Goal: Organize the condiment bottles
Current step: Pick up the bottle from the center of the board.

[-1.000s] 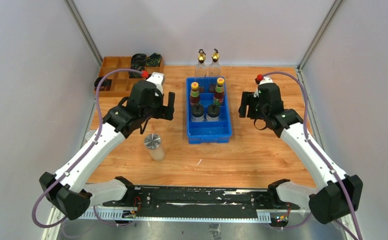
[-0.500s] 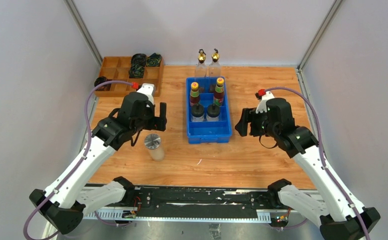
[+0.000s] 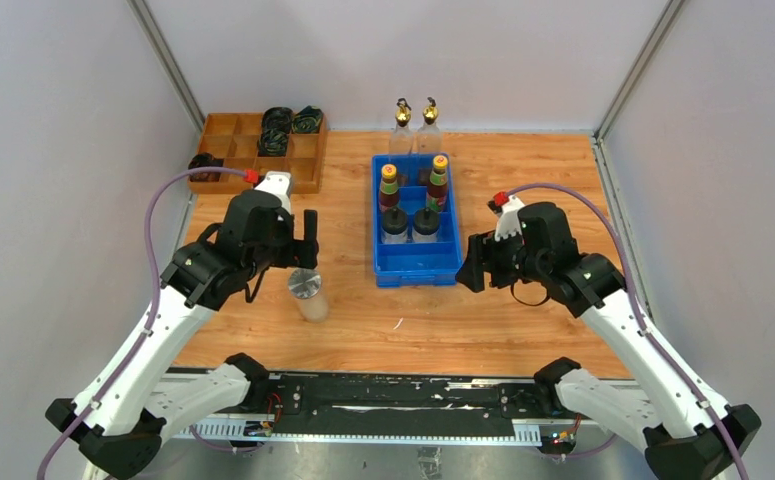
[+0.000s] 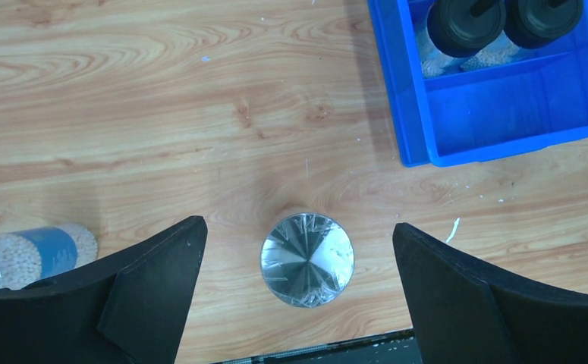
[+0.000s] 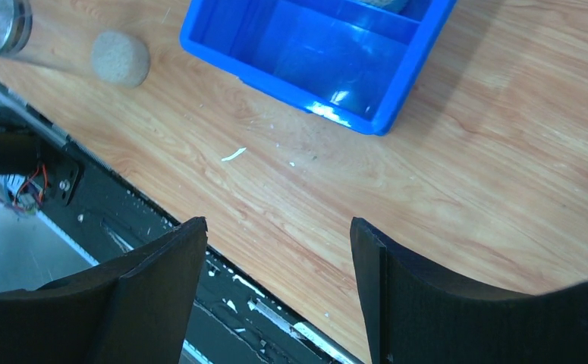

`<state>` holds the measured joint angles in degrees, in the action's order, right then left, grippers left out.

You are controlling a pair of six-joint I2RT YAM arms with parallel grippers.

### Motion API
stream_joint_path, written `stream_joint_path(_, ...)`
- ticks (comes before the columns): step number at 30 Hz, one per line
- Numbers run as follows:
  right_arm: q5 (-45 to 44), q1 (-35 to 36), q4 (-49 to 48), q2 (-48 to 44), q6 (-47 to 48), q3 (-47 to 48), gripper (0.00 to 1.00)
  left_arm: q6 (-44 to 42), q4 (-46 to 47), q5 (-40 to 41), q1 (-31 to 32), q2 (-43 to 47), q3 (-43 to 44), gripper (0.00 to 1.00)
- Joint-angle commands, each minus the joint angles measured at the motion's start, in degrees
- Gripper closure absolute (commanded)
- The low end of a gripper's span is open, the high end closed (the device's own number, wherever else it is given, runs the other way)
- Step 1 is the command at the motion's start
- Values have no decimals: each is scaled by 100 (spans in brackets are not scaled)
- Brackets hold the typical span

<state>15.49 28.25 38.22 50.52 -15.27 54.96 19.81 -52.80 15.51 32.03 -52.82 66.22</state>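
left wrist view looks straight down on a small clear shaker with a flat silver lid [image 4: 306, 259], standing upright on the light wooden tabletop [image 4: 161, 114]. it sits between the two black fingers [image 4: 154, 288] of the left tool [image 4: 297, 231], with a gap on each side. that tool is spread wide and grips nothing. at the left edge of the same view a second clear container with a blue label and pale grains inside [image 4: 29, 254] stands upright, seen at a slant, partly covered by the finger there. its lid end is cut off by the frame.

from the top external view, the upright shaker stands to the left of a blue plastic divided bin [image 3: 418, 265], apart from it. inside the bin two clear jars with round black caps [image 3: 409, 222] stand side by side. behind them are two dark bottles, both with yellow caps. two tall clear bottles with gold spouts [image 3: 415, 122] stand just behind the bin's far wall, close together.

the right tool [image 5: 278, 227] hangs over bare wood just off the bin's near right corner. its black fingers are parted and nothing is between them.

in the far left corner of the tabletop lies a wooden tray with compartments [image 3: 233, 150], holding black cable coils [image 3: 276, 125].
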Motion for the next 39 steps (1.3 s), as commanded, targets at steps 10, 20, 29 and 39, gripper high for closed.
stream_joint_path(10,250,844,12,-240,444,-183,24,57,-337,-523,-30,55,330,0)
stream_joint_path(20,-42,949,-505,-711,-31,-975,23,142,234,-1031,-30,357,-230,0)
stream_joint_path(29,-195,947,-267,-526,306,-634,23,368,653,-1420,-33,249,-694,0)
stream_joint_path(39,-56,952,-438,-537,99,-639,23,357,965,-1560,-30,349,-697,0)
